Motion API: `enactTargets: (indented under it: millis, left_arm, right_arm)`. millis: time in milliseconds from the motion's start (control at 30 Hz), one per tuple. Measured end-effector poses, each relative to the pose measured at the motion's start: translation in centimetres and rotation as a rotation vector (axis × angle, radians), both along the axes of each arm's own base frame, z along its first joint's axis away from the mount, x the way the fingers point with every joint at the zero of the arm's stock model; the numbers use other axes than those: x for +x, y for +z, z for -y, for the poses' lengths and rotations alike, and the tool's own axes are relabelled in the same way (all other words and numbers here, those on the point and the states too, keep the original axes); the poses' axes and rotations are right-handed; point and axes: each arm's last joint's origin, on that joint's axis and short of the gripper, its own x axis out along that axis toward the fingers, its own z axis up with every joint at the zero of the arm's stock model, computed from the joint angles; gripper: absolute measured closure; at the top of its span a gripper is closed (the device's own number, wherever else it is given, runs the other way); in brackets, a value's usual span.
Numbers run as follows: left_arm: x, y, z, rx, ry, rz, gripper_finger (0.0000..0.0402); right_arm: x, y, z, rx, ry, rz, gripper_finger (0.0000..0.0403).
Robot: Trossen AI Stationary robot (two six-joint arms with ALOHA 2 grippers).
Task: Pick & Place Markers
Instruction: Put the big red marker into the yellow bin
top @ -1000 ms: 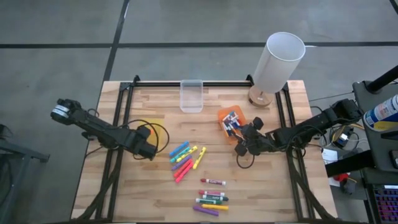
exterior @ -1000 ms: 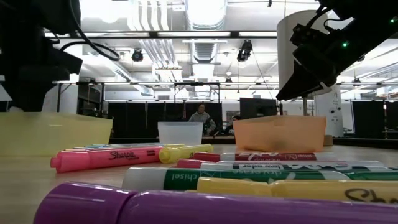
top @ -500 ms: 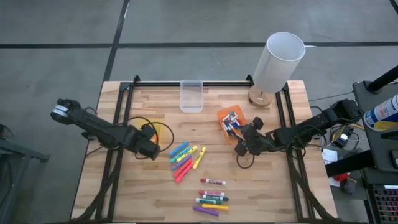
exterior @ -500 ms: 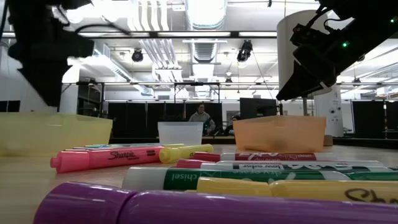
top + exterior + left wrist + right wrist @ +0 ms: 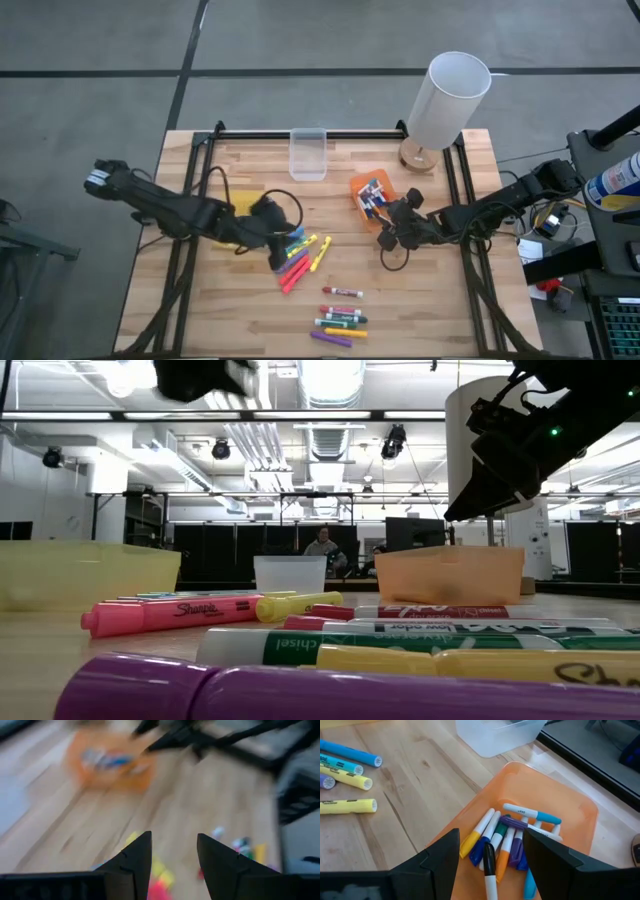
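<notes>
Markers (image 5: 318, 288) lie in two loose groups mid-counter: highlighters above, slim white ones nearer the front edge. So plenty is left. A handful already sit in the orange bin (image 5: 540, 815); the clear bin (image 5: 308, 155) looks empty, and the yellow bin (image 5: 85, 572) is mostly hidden. The left gripper (image 5: 272, 222) hangs over the highlighters, fingers parted, holding nothing. The right gripper (image 5: 492, 870) hangs over the orange bin, fingers apart, a dark marker (image 5: 490, 870) between them, grip uncertain.

You see the right gripper (image 5: 490, 851), fingers apart, above the orange plastic bin (image 5: 570, 815) holding slim white-barrelled markers (image 5: 507, 837); a black-capped marker (image 5: 490, 870) lies between them.
</notes>
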Motion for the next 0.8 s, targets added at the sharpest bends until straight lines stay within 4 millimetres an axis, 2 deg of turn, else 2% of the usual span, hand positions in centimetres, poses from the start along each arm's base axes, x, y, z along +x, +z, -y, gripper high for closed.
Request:
enactTargets:
  millis: [133,233,367,567,800]
  left_arm:
    - [2.3,0.7,1.0,0.054,-0.141,0.178,0.0248]
    - [4.1,-0.1,1.8,0.074,-0.218,0.220,0.0248]
    - [6.7,-2.4,2.9,0.083,-0.248,0.163,0.0248]
    - [10.5,-7.1,4.3,0.146,-0.302,0.006,0.0248]
    - [13.7,-10.7,5.7,0.152,-0.379,-0.151,0.0248]
  right_arm:
    - [0.0,0.0,0.0,-0.002,0.001,-0.001,0.0193]
    - [0.0,0.0,0.0,-0.002,0.002,-0.002,0.0193]
    - [0.0,0.0,0.0,-0.002,0.001,-0.002,0.0193]
    - [0.0,0.0,0.0,-0.003,0.002,-0.002,0.0193]
    - [0.0,0.0,0.0,-0.007,0.005,-0.006,0.0193]
